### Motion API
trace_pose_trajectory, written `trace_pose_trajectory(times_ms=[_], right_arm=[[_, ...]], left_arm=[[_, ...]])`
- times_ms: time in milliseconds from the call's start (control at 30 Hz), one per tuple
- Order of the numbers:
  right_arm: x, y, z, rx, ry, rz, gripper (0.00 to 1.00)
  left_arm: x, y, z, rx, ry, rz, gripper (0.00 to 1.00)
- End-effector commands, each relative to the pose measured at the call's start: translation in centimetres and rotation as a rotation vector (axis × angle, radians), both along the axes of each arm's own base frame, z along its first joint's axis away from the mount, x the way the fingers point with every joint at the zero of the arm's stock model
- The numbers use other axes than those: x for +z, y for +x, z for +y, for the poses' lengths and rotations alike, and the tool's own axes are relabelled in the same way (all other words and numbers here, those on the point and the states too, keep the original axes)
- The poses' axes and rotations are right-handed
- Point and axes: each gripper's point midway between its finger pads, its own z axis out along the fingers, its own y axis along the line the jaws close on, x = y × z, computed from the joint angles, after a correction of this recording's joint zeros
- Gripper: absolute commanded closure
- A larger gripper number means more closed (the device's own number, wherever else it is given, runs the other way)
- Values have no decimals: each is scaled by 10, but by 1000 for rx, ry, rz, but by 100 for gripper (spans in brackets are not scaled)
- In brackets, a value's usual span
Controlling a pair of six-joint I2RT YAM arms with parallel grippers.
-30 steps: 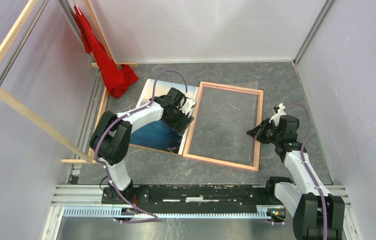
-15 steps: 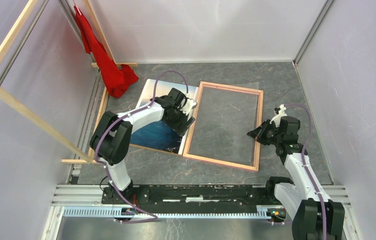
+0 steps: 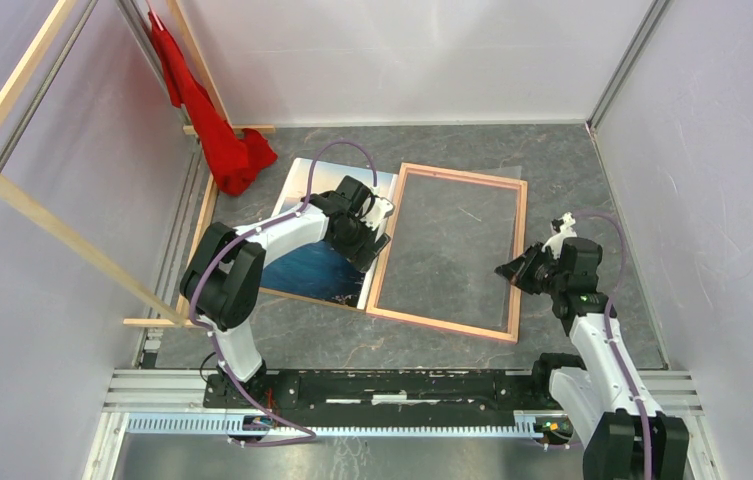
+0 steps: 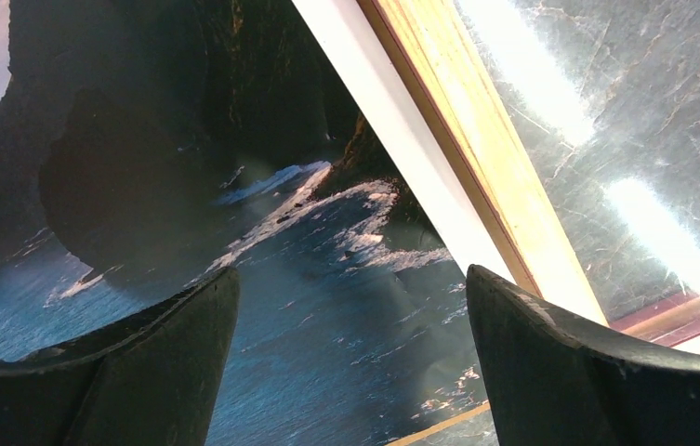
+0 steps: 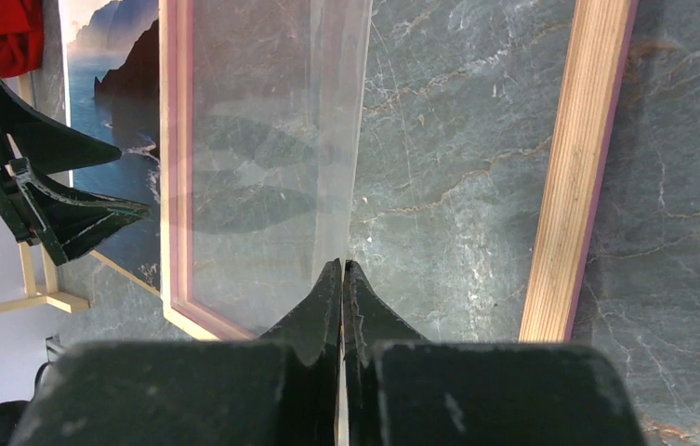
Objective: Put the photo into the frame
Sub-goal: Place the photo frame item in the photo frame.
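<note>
Right wrist: our right end effector [image 5: 342, 269] pinches the clear sheet [image 5: 271, 139], left end effector [image 4: 350, 279] open; tugging may skew the frame [image 5: 574, 186].

The top external view looks steeply down from above and behind the arm bases at its lower edge, far enough to take in the whole table [image 3: 572, 180]. The left wrist view sits very close to the surface, looking past the left gripper [image 4: 350, 274] at the photo [image 4: 234, 139] and one rail of the frame [image 4: 476, 139] crossing its upper right. The right wrist view looks down from higher, with the right gripper [image 5: 343, 269] at lower centre. It shares that rail and the photo along its left side, and what seems to be the left gripper at its left edge.
</note>
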Motion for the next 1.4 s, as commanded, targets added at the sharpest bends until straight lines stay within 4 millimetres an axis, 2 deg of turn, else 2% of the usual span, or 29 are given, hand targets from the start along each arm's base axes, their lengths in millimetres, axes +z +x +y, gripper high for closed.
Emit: trace_pose_trajectory(times_ms=[0, 533, 867, 1367], right_arm=[[-2, 2, -4, -23, -6, -29, 100], [-2, 6, -14, -46, -69, -35, 100], [-8, 0, -15, -52, -70, -4, 100], [27, 20, -7, 35, -72, -131, 100]], left_arm=[[10, 15, -7, -38, -6, -69, 3], [15, 17, -10, -54, 3, -83, 2], [19, 19, -11, -53, -1, -93, 2], [17, 16, -16, -72, -3, -84, 2]])
